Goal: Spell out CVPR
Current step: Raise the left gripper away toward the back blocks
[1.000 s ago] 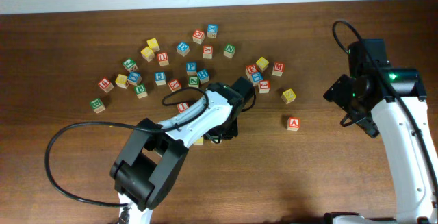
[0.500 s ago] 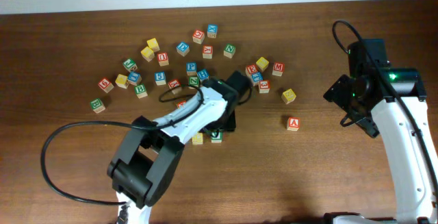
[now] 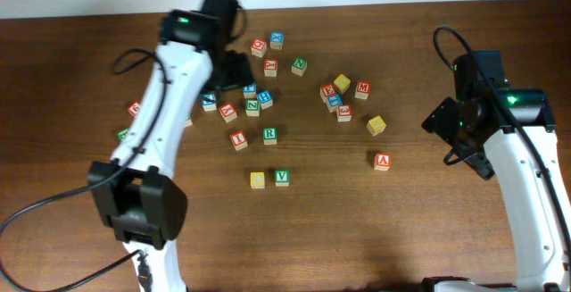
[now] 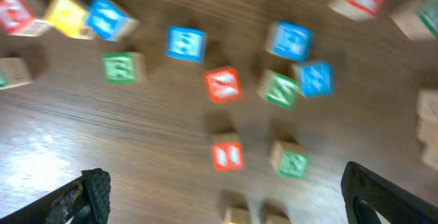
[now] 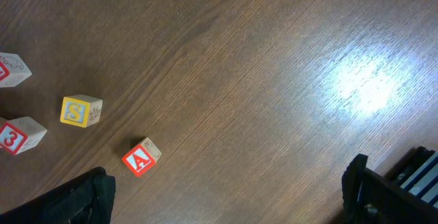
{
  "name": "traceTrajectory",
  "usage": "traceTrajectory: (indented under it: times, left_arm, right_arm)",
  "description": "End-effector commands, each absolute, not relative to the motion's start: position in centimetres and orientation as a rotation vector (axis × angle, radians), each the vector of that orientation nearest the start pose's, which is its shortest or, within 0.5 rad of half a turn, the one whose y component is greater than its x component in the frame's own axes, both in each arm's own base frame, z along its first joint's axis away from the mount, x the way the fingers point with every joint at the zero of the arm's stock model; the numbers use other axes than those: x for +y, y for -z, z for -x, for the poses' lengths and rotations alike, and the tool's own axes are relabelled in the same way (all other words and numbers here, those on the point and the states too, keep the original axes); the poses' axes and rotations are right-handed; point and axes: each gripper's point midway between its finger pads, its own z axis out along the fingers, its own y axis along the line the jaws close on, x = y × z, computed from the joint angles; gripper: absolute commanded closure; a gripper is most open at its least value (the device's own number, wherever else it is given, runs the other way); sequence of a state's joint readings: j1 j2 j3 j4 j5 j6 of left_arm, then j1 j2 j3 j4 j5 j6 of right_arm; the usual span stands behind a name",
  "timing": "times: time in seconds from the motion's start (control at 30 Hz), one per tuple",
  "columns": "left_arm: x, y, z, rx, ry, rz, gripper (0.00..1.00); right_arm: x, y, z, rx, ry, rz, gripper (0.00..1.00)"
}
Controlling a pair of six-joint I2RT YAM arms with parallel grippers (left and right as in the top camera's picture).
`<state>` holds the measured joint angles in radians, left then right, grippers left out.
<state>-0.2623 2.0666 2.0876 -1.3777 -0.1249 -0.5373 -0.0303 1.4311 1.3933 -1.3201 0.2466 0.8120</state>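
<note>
The yellow C cube (image 3: 257, 179) and the green V cube (image 3: 282, 178) sit side by side in the front middle of the table, with nothing gripping them. The green R cube (image 3: 269, 135) lies a little behind them, and it shows blurred in the left wrist view (image 4: 291, 161). A blue cube (image 3: 250, 89) that looks like the P sits beside my left gripper (image 3: 234, 70). That gripper hovers over the back pile with its jaws open (image 4: 227, 190) and nothing between them. My right gripper (image 3: 462, 136) hangs open (image 5: 226, 190) above bare wood at the right.
Many other letter cubes are scattered across the back of the table. A red cube (image 3: 238, 138) lies left of the R. Near the right arm are a red A cube (image 3: 382, 161), seen from the right wrist too (image 5: 140, 159), and a yellow cube (image 3: 376, 125).
My left gripper opened, left the green V beside the yellow cube, and swung up and back-left over the pile. The right arm has not moved.
</note>
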Motion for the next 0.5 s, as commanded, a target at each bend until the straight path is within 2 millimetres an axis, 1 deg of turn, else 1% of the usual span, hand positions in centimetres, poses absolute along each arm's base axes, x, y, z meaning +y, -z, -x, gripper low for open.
traceTrajectory:
  times: [0.0,0.03,0.07,0.1,0.2,0.3,0.37,0.4,0.43,0.47]
  left_arm:
    - [-5.4,-16.9,-43.3,2.87,-0.096,0.511,0.01]
    - [-4.6,-16.9,-43.2,2.871,-0.101,0.539,0.01]
    - [-3.8,-16.8,-42.7,2.891,-0.114,0.563,0.01]
    - [-3.7,-16.6,-42.3,2.906,-0.123,0.569,0.01]
    - [-3.8,-15.8,-41.4,2.948,-0.144,0.562,0.01]
    - [-4.6,-14.9,-40.8,2.985,-0.135,0.543,0.01]
    - [-6.2,-14.1,-40.4,3.024,-0.059,0.507,0.01]
    - [-8.4,-13.9,-40.7,3.047,0.052,0.318,0.0]
    - [-10.2,-13.8,-40.8,3.046,0.123,0.171,0.01]
    - [-10.9,-13.8,-40.9,3.042,0.132,0.123,0.01]
  right_arm:
    - [-5.4,-19.2,-28.0,2.565,0.23,-1.206,0.01]
    - [-5.4,-19.2,-28.0,2.565,0.23,-1.206,0.02]
    - [-5.4,-19.2,-28.0,2.565,0.23,-1.206,0.02]
    - [-5.4,-19.2,-28.0,2.565,0.23,-1.206,0.02]
    - [-5.4,-19.2,-28.0,2.565,0.23,-1.206,0.02]
    - [-5.4,-19.2,-28.0,2.565,0.23,-1.206,0.02]
    - [-5.4,-19.2,-28.0,2.565,0.23,-1.206,0.02]
    - [-5.4,-19.2,-28.0,2.565,0.23,-1.206,0.02]
    - [-5.4,-19.2,-28.0,2.565,0.23,-1.206,0.02]
    - [-5.4,-19.2,-28.0,2.565,0.23,-1.206,0.02]
